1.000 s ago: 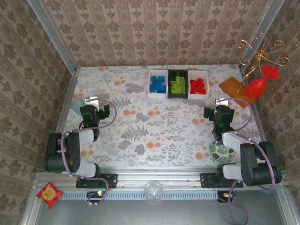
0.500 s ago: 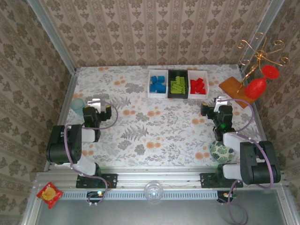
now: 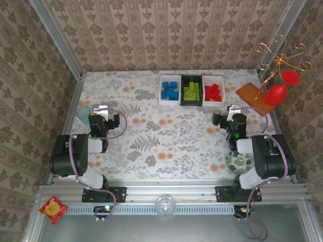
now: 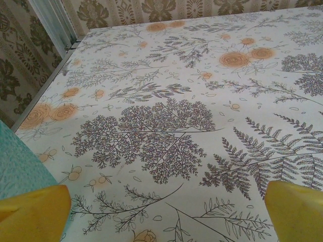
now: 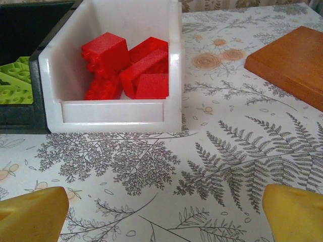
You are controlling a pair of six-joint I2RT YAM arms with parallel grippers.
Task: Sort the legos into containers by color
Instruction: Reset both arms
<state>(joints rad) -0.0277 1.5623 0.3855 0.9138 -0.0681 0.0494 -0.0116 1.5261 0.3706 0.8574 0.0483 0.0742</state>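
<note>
Both fingers of my right gripper point(image 5: 162, 214) stand wide apart; the white bin point(image 5: 113, 111) of red legos point(image 5: 128, 68) sits just ahead, slightly left. My left gripper point(image 4: 164, 212) gapes likewise.

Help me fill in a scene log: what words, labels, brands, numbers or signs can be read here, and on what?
No text can be read.
Red packet at the near left corner: yellow print, too small to read.
White bin front and wooden board: blank.
</note>
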